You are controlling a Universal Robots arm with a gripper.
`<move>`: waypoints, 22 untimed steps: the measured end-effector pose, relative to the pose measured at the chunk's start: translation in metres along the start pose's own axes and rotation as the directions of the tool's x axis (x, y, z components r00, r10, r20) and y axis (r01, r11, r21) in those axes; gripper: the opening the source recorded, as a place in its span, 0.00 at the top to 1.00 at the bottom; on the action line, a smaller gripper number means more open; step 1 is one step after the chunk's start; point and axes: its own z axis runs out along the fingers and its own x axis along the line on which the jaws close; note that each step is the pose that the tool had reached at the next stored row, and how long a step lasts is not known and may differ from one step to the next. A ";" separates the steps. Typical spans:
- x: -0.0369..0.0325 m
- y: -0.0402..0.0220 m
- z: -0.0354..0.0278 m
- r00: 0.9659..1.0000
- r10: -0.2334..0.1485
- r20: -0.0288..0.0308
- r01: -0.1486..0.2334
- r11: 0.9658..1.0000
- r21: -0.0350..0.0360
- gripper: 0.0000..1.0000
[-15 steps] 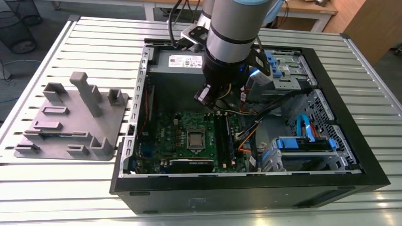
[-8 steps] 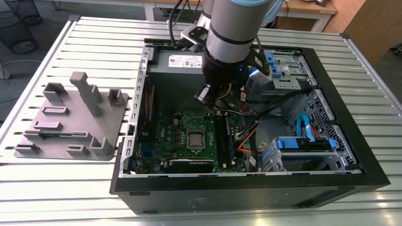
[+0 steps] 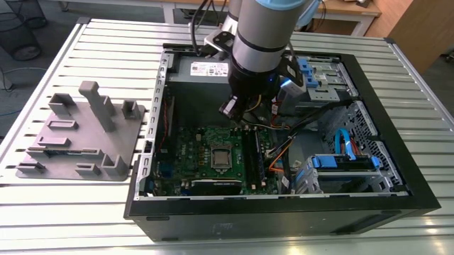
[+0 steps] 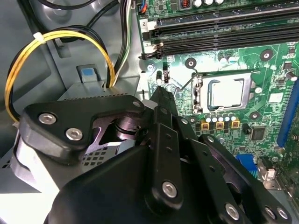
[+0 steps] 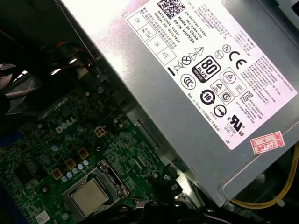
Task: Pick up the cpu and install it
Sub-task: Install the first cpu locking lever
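Open black desktop computer case [image 3: 397, 159] is lying on its side on the white slatted metal table [image 3: 106, 42], with the grey-and-blue robot arm [image 3: 266, 32] reaching down into it. Grey moulded plastic tray with upright blocks [image 3: 78, 138] is sitting on the table just beside the case, on the exterior view's left. Silver-grey power-supply box with a white label [image 5: 205, 79] is lying along the edge of the green motherboard [image 3: 206, 143].

The cpu, a small flat square chip with a shiny silver-grey top [image 4: 226, 93], is already sitting inside the rectangular metal socket frame [image 4: 202, 95] on the board, so placing looks done; judging from the thin lever wire standing off the frame, latching may not be finished, hard to confirm.

Black gripper [image 4: 161, 95] is hovering above the board near the power supply, carrying nothing; its fingers are looking drawn close together. The cpu is lying near the fingertips but clearly apart from them, off to one side, not touching.
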 end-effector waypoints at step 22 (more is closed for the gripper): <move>0.0097 -0.0055 0.0013 1.000 0.008 -0.021 -0.008 1.000 0.018 0.89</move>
